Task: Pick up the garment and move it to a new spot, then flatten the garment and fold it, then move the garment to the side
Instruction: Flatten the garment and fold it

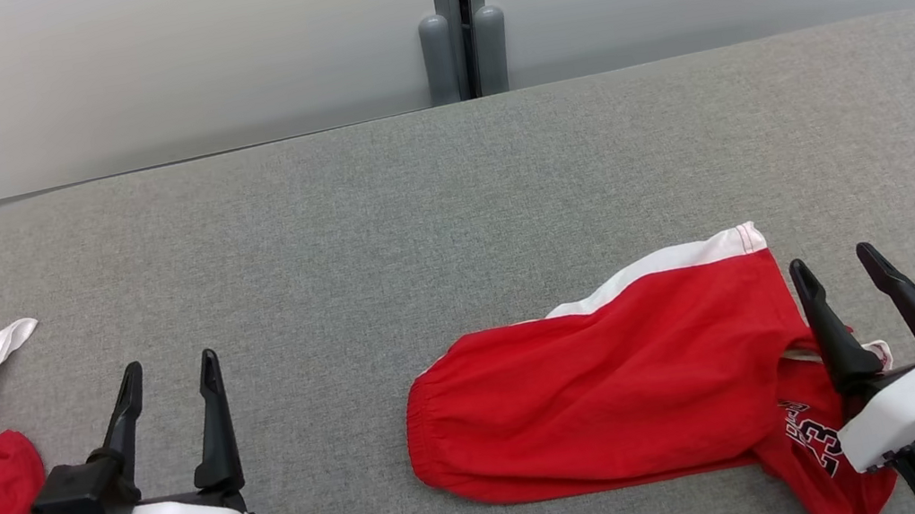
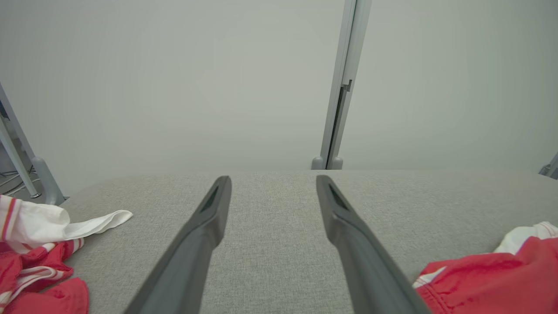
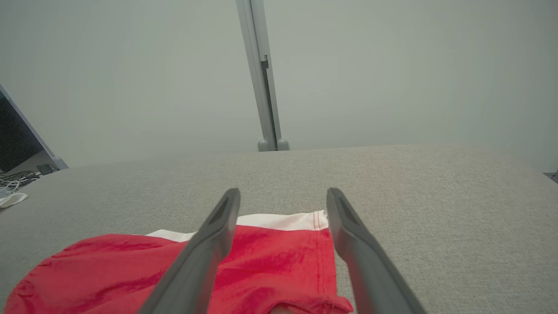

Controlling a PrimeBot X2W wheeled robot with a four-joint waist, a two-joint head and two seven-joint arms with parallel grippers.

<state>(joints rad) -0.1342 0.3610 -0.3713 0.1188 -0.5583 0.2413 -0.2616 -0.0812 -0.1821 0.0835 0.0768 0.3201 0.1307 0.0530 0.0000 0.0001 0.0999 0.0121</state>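
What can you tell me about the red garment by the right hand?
The red garment looks like thin cloth, with a white stripe along its far edge, a gathered end on the left and dark lettering near its right end. It lies flat but rumpled on the grey table, its right end under the open right hand.

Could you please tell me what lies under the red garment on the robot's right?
The red garment lies on the grey table, whose fabric shows around it. Anything beneath the cloth is covered, so I cannot tell.
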